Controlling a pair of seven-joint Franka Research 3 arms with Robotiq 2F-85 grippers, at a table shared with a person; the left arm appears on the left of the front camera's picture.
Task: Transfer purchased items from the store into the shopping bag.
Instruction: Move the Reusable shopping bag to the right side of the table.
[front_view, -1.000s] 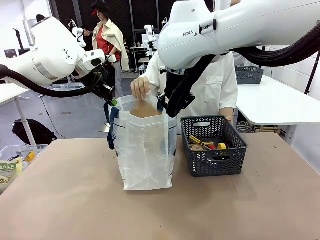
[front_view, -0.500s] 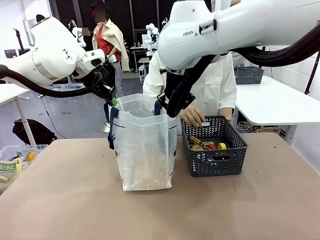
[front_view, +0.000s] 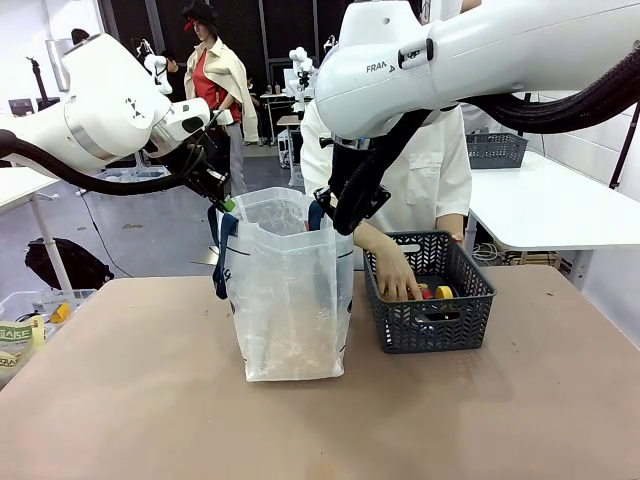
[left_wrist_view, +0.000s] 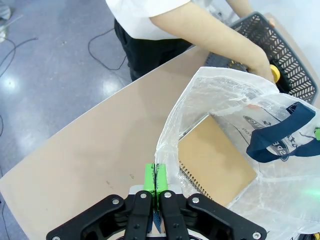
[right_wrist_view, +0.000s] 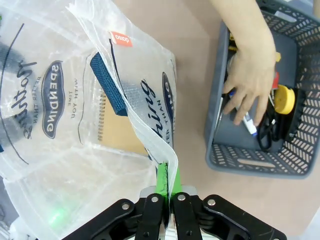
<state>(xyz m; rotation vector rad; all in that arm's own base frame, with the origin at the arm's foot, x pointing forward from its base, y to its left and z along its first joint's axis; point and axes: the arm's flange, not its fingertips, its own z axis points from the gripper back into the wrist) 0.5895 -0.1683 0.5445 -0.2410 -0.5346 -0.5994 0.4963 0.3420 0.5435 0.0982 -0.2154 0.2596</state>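
So the shopping bag (front_view: 290, 300) stands upright on the desk (front_view: 130, 400) and the two arms are just holding its mouth open. The left pincer (left_wrist_view: 156, 181) is clamped shut on the bag's rim at one side, and the right pincer (right_wrist_view: 168, 178) is clamped shut on the rim at the opposite side. Down inside the bag there's one brown spiral notebook (left_wrist_view: 215, 162), and that's all I can make out in there. The basket (front_view: 432, 335) sits just beside the bag, on the robot's right of it. The person's hand (front_view: 398, 278) is down in it among the purchased items (right_wrist_view: 285, 99): a yellow round one, something red, some dark bits. I'd say it's early days, with one thing bagged and most of the pile yet to cross over
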